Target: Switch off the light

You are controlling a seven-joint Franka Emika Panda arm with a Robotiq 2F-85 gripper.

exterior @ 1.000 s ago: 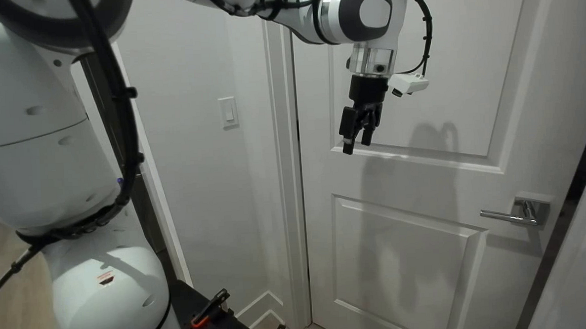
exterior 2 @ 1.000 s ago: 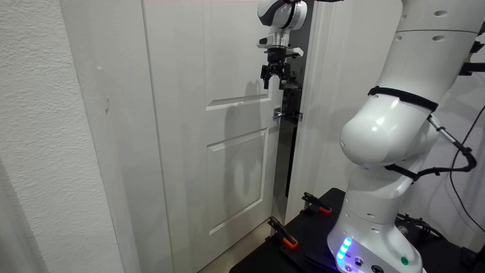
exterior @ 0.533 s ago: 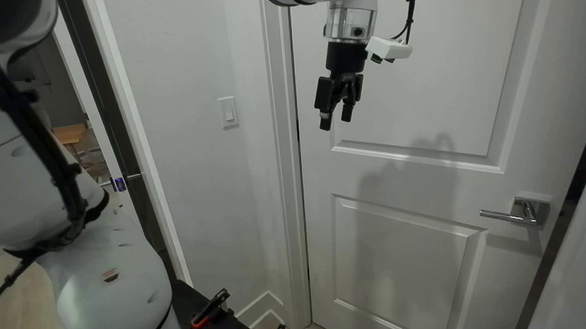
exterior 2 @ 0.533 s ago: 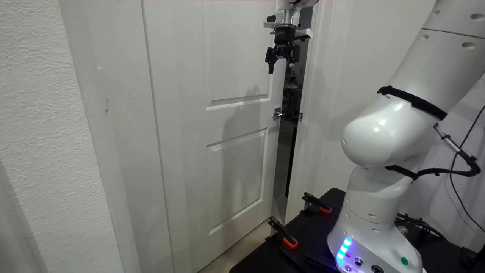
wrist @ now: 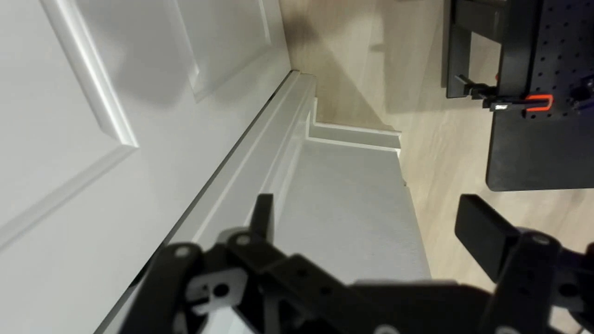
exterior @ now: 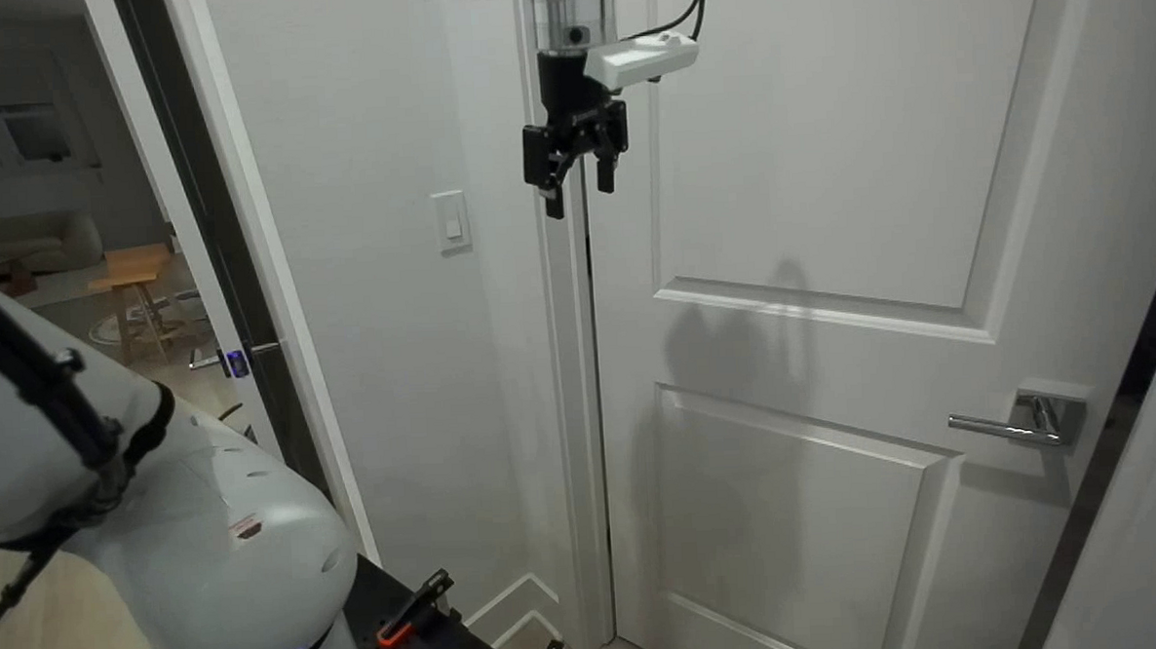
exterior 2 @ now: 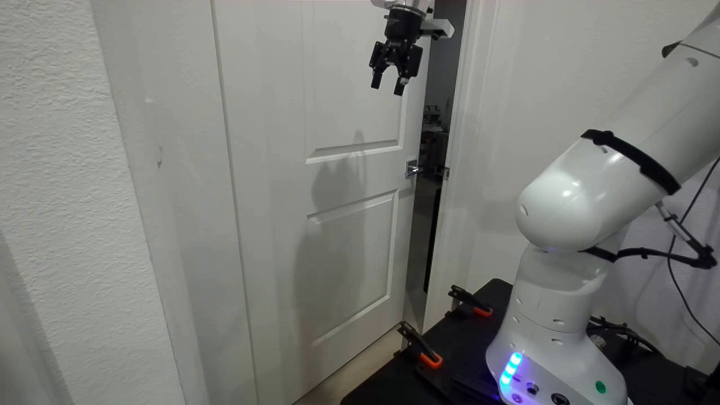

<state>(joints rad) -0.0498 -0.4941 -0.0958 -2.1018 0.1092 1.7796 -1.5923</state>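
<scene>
Up by the door frame (exterior: 570,413): gripper (exterior: 580,197) spread, light switch (exterior: 452,222) on the wall (exterior: 381,275) near it

On that pale wall, between the doorway (exterior: 243,183) and the door frame, sits my light switch, a small white rectangle with a rocker (exterior: 453,225) in it. Which way the rocker is tipped I honestly can't tell, it's too small from here.

My gripper hangs with both fingers (wrist: 487,237) pointing down. In an exterior view it shows near the light switch but apart from it, one finger over the door frame and the other over the door (exterior: 805,158). How far out from the wall it is, I couldn't say. The fingers are well apart, and in the wrist view I'm looking right between them at wall and a bit of wood floor (wrist: 417,79).

The door is a white panel one and it's ajar: both exterior views give me a dark gap (exterior 2: 426,225) along one edge, near the silver handle (exterior: 1007,431). That handle is well away from the gripper. There's a soft grey shadow (exterior: 725,347) across the door too.

A white camera box (exterior: 640,61) sticks out beside the gripper. The arm (exterior 2: 568,208) is on a black counter (exterior 2: 388,385) with two black-and-orange clamps (exterior 2: 421,344) at its edge, and a blue strip (exterior 2: 510,368) glows at the arm's foot. Through the doorway I can see a sofa (exterior: 28,241) in the next room.
</scene>
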